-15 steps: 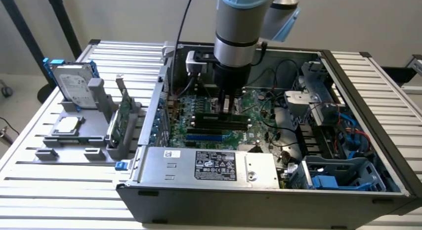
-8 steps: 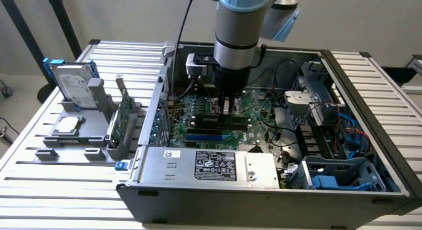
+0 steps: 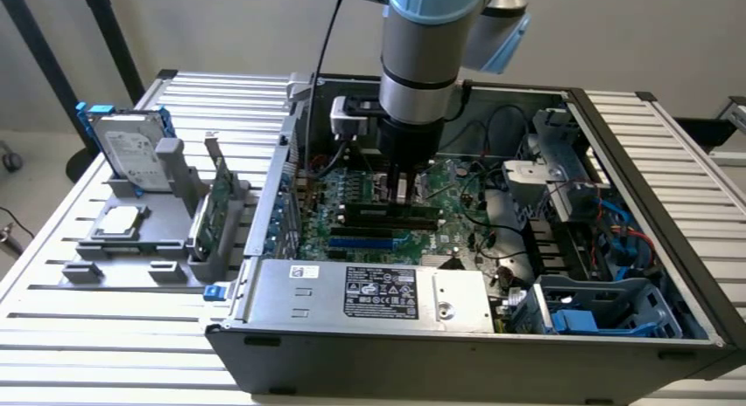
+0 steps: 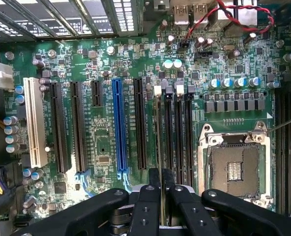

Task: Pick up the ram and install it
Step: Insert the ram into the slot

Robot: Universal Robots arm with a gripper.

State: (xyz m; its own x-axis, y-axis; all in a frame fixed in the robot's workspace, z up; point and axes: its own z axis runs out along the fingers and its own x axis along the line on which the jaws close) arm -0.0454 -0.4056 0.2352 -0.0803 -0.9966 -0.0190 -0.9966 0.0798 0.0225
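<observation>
The gripper (image 4: 162,189) was nearly closed, its two black fingers (image 4: 149,196) pinching the top edge of the ram (image 4: 159,142), which stood on edge between them. In the wrist view the ram ran as a thin line along one of the black memory slots (image 4: 170,132) beside the processor socket (image 4: 233,167); whether it was fully seated could not be told. In the exterior view the gripper (image 3: 403,186) hung straight down from the arm (image 3: 422,65) into the open computer case (image 3: 466,336), and the ram (image 3: 385,213) appeared as a dark strip lying across the green motherboard (image 3: 349,240) under the fingertips.

Beside the memory slots, the wrist view showed a blue expansion slot (image 4: 119,128), further black slots and one white slot (image 4: 34,123). A red and black wire pair (image 4: 219,19) ran near the rear connectors.

The power supply (image 3: 373,292) sat at the near side of the case. On the slatted table (image 3: 105,336), toward the exterior view's left, a grey holder (image 3: 146,223) carried a hard drive (image 3: 131,153) with blue rails and a green expansion card (image 3: 212,214) standing upright.
</observation>
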